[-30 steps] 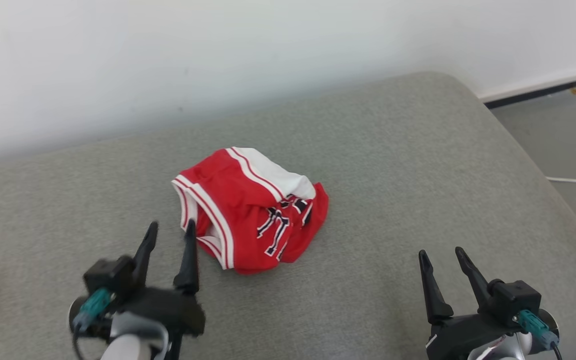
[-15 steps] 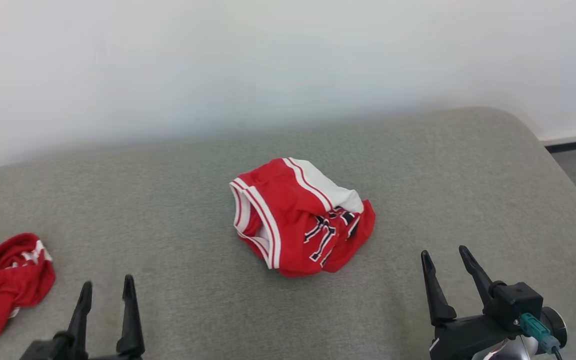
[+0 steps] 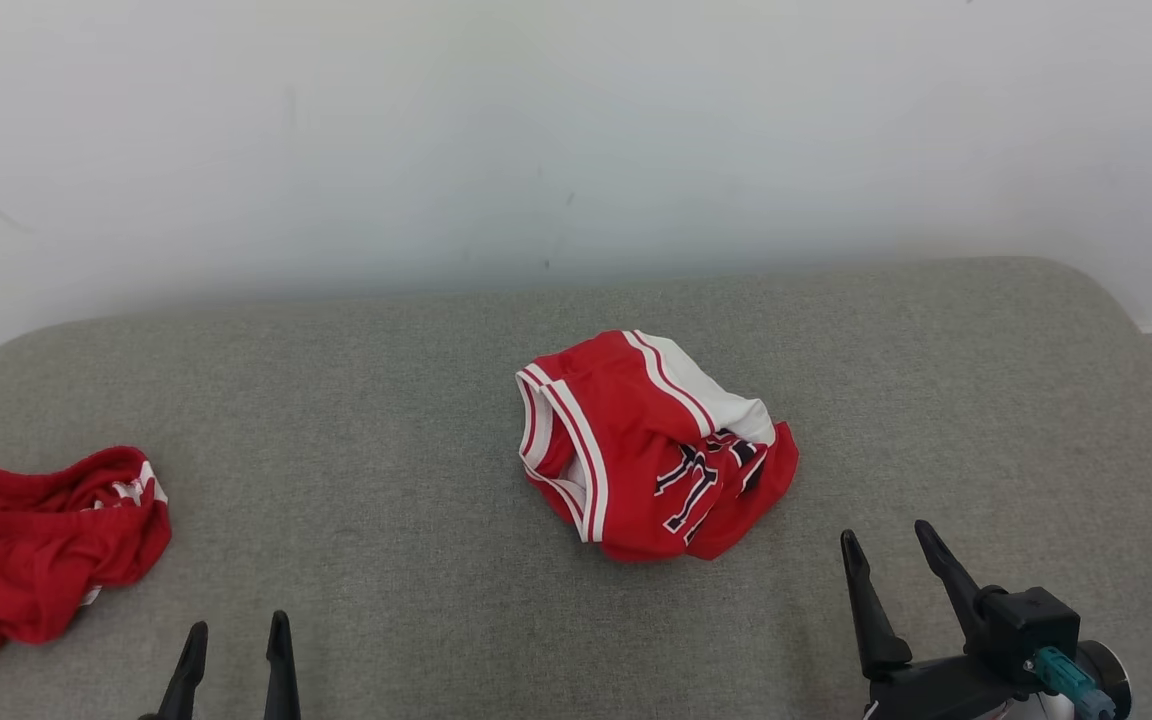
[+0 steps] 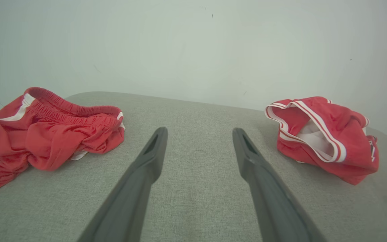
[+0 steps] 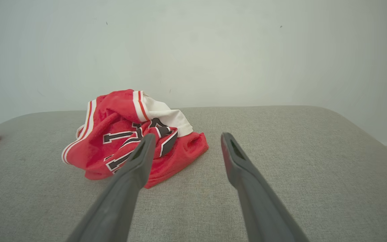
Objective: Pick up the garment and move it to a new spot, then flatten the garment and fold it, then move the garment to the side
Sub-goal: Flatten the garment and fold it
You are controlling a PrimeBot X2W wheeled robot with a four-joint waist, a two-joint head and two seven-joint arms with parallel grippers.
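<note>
Left fingers withdrawn, spread; right fingers spread; garment ahead, between both, untouched.

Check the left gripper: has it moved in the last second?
Yes. The left gripper has pulled back and leftward from the red jersey, whose near edge it was beside.

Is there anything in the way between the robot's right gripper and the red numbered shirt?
Nothing visible. Only bare grey cushion lies between the right gripper and the red shirt, and the jaws stand open.
</note>
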